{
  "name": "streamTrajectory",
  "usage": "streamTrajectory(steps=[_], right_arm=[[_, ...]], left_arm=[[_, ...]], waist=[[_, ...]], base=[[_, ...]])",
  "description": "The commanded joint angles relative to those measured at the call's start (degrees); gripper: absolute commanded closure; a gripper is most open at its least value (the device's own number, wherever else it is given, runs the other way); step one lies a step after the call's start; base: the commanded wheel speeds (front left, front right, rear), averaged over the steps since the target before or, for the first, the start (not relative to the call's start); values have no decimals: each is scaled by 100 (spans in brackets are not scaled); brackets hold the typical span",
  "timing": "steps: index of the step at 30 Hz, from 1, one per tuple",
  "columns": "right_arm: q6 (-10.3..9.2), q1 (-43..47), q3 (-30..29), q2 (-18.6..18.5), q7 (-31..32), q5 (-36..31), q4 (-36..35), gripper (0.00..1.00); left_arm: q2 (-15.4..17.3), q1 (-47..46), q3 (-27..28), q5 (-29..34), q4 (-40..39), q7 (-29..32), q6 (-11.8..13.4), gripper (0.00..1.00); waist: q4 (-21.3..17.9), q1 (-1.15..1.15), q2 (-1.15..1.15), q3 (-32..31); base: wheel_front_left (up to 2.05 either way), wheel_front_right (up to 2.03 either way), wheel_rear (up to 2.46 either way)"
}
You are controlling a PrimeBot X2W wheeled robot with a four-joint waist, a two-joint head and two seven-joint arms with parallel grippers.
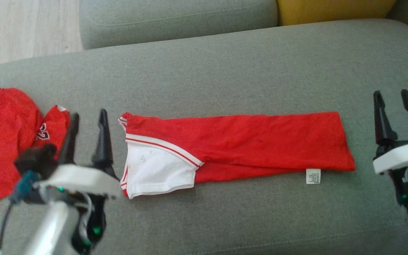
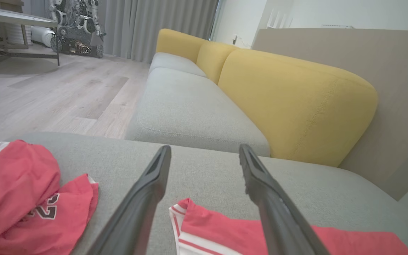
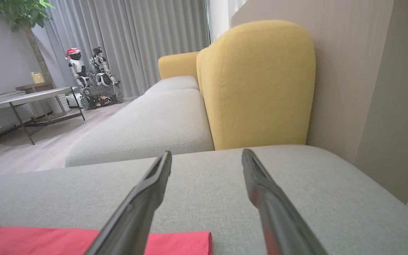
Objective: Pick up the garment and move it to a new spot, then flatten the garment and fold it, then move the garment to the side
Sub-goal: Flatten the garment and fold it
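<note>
Flanking folded red garment [image 1: 260,141] on sofa cushion [image 1: 225,71]: left end effector [image 1: 88,113], right end effector [image 1: 391,92], both wide, empty.

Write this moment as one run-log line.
garment: folded lengthwise, flat on sofa | left gripper: open, empty | right gripper: open, empty | jersey: crumpled, far left

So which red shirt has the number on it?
The crumpled red shirt at the far left; the long folded shirt in the middle shows no number.
</note>
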Motion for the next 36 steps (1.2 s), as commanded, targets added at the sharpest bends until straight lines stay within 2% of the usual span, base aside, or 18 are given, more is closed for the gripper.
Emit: streamTrajectory(steps=[1,6,7,12,17,23,30,36], right_arm=[[11,158,-218,85,-76,-382,-346,0],[11,803,-923,658,-83,-1687,-1043,0],[11,1009,-1107,926,-83,-2020,-1248,0],[11,1338,-1358,1418,-84,-2447,-1526,0],[11,1438,-1457,1600,-85,-2561,-1546,0],[11,1374,-1626,1692,4,-2400,-1345,0],[11,785,-1949,1739,895,-2012,-536,0],[11,175,-2018,1547,1576,-1741,181,0]], left_arm=[[-98,75,411,272,-214,-67,-131,0],[-711,543,863,998,-118,-68,-576,0],[-913,686,1015,1266,-25,-68,-763,0],[-1275,942,1239,1855,310,-68,-1158,0],[-1502,997,1523,2139,448,-68,-1392,0],[-1605,945,1711,2336,512,-68,-1565,0],[-1661,821,1766,2489,598,-69,-1736,0],[-1673,648,1748,2543,628,-69,-1791,0]], waist=[[37,0,0,-13],[110,0,0,-22],[112,0,0,-28],[114,0,0,-37],[128,0,0,-28],[139,0,0,21],[152,0,0,272],[252,0,0,558]], base=[[0,0,0],[0,0,0],[0,0,0],[0,0,0],[0,0,0],[0,0,0],[0,0,0],[0,0,0]])
